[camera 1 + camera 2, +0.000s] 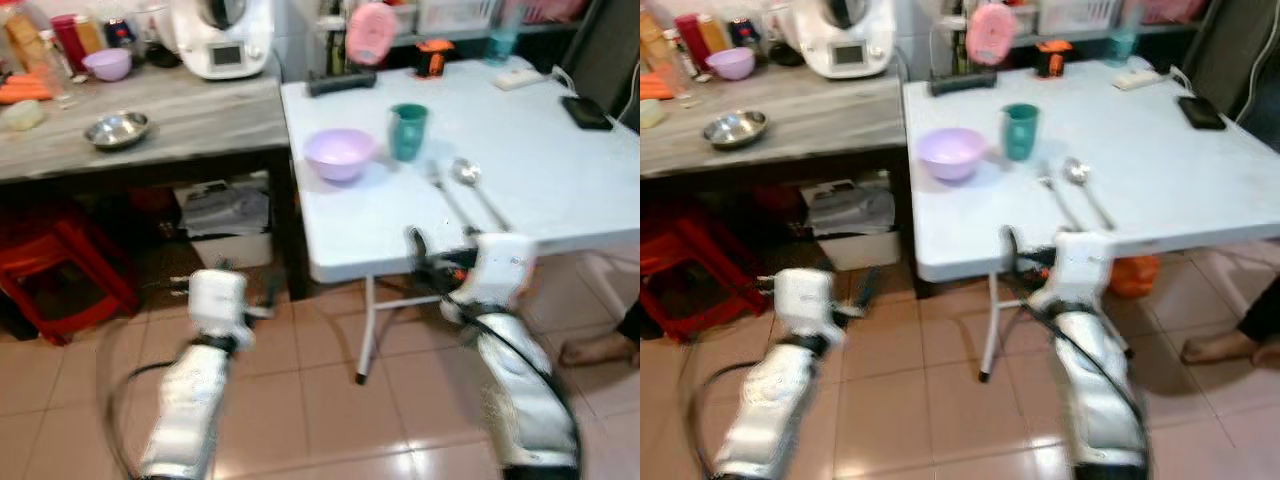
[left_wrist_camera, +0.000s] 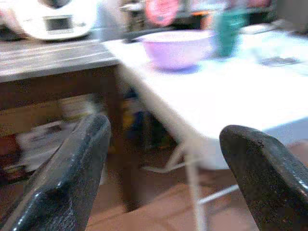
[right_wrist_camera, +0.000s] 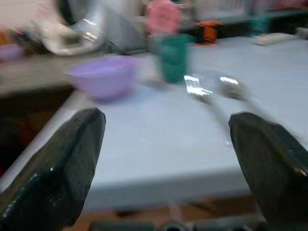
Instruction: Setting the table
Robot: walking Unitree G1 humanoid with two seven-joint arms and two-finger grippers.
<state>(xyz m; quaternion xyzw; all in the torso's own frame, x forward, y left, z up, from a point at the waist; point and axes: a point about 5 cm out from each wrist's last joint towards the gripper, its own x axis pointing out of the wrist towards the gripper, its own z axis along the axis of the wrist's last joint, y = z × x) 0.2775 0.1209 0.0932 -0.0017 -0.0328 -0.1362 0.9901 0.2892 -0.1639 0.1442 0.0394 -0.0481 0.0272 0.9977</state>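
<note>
White table (image 1: 560, 170) edge: right tool (image 3: 168, 159) agape | left tool (image 2: 159, 159) agape over floor (image 1: 320, 400)

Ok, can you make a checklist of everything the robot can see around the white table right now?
Surface: white table, folding legs, beside a grey wooden counter.
Job's things: purple bowl, green cup, fork and spoon side by side near the front edge.
Clutter: phone, power strip, pink thing and orange thing at the back; on the counter a steel bowl, second purple bowl, white kitchen machine.
Grippers: left gripper open, over the floor; right gripper open, at the table's front edge, holding nothing.
Cables: black cables along both arms.
Surroundings: tiled floor, red stool, a person's bare foot.
</note>
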